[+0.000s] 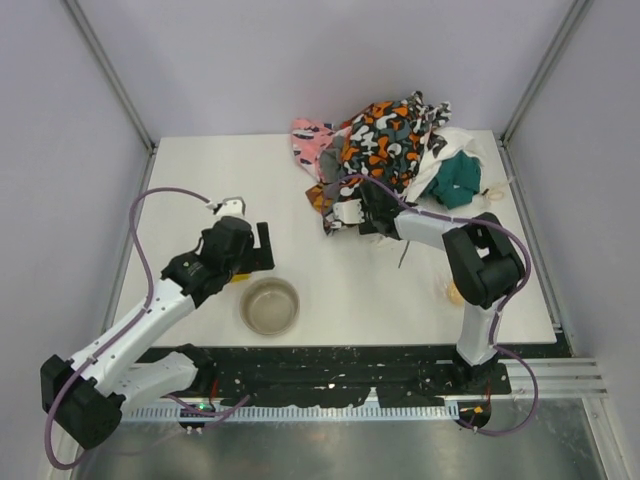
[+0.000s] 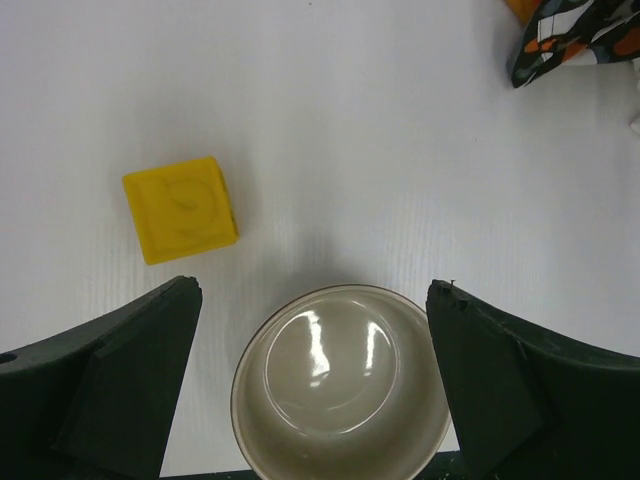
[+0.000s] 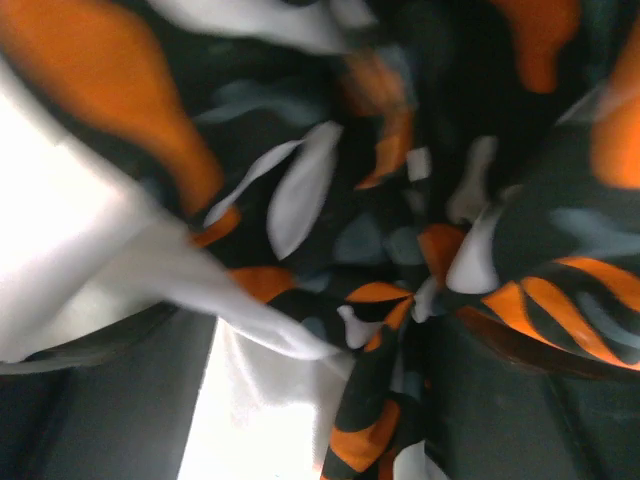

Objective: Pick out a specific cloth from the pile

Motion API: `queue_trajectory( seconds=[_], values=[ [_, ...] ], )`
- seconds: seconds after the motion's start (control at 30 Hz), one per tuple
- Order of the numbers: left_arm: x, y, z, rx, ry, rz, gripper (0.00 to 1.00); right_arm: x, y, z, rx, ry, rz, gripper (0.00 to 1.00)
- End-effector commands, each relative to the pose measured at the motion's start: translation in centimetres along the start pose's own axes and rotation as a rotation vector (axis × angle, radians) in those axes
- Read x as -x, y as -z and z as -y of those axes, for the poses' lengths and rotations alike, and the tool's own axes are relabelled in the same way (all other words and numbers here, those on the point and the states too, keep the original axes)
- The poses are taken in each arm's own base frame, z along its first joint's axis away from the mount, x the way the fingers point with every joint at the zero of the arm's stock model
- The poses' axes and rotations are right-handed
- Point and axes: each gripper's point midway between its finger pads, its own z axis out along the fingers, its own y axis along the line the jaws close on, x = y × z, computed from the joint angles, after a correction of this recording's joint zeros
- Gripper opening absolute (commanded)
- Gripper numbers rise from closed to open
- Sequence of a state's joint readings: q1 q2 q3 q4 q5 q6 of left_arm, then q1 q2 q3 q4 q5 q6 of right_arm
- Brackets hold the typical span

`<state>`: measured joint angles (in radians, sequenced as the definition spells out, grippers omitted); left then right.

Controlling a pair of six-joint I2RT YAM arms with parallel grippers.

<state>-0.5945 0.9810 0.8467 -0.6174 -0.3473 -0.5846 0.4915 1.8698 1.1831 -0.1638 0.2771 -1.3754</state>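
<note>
The pile (image 1: 385, 150) lies at the table's back right: an orange-black-white patterned cloth (image 1: 385, 140) on top, with pink (image 1: 310, 140), white (image 1: 447, 145) and teal (image 1: 460, 178) pieces around it. Of the grey cloth (image 1: 327, 165) only a small patch shows between the pink and patterned pieces. My right gripper (image 1: 350, 207) is pushed into the pile's near left edge. It is open, with patterned fabric (image 3: 400, 250) and white fabric (image 3: 270, 400) bunched between its fingers (image 3: 90, 400). My left gripper (image 2: 315, 295) hangs open over a bowl (image 2: 340, 385), far from the pile.
A beige bowl (image 1: 270, 306) stands near the table's front, left of the middle. A yellow block (image 2: 180, 208) lies beside it, under the left arm. A small pale object (image 1: 455, 292) sits by the right arm's elbow. Walls close the table on three sides.
</note>
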Motion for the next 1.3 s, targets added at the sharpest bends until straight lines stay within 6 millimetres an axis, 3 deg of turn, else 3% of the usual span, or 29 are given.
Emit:
queue_trajectory(
  seconds=[0.0,0.07,0.13,0.3,0.37,0.43,0.53,0.6,0.87,1.0,1.03,1.13,1.27],
  values=[
    [2.6,-0.3,1.6,-0.065,0.012,0.055,1.00,-2.6,0.5,8.9,-0.436,-0.152,-0.091,0.66],
    [3.0,-0.7,2.2,-0.094,0.016,0.053,1.00,-3.0,1.9,11.6,-0.548,-0.220,-0.093,0.35],
    [3.9,-1.2,2.8,-0.120,0.029,0.066,1.00,-3.9,3.7,14.1,-0.641,-0.302,-0.113,0.20],
    [7.0,-2.3,5.9,-0.232,0.029,0.081,1.00,-7.9,9.4,18.8,-0.850,-0.501,-0.142,0.13],
    [8.2,-3.3,7.5,-0.267,0.026,0.071,1.00,-9.5,11.2,19.8,-0.878,-0.584,-0.123,0.12],
    [10.6,-4.0,9.5,-0.310,0.025,0.087,1.00,-10.4,12.3,20.2,-0.871,-0.658,-0.056,0.12],
    [13.6,-6.0,11.9,-0.341,0.051,0.091,1.00,-12.0,12.4,20.4,-0.821,-0.806,0.047,0.11],
    [14.4,-8.1,13.8,-0.384,0.068,0.039,1.00,-12.8,12.0,20.3,-0.781,-0.863,0.082,0.09],
    [18.1,-17.4,20.9,-0.511,0.165,-0.065,1.00,-14.4,8.2,19.4,-0.640,-0.989,0.200,0.09],
    [16.3,-23.4,23.0,-0.534,0.264,-0.160,1.00,-13.1,6.0,18.7,-0.553,-1.005,0.271,0.09],
    [16.7,-23.7,23.6,-0.559,0.279,-0.155,1.00,-13.1,5.8,18.6,-0.547,-1.011,0.272,0.09],
    [14.8,-25.7,24.6,-0.607,0.343,-0.214,0.97,-13.1,4.4,18.0,-0.519,-1.023,0.264,0.09],
    [12.0,-26.6,23.9,-0.590,0.372,-0.244,0.86,-12.3,3.2,17.8,-0.470,-1.030,0.295,0.09]
  ],
)
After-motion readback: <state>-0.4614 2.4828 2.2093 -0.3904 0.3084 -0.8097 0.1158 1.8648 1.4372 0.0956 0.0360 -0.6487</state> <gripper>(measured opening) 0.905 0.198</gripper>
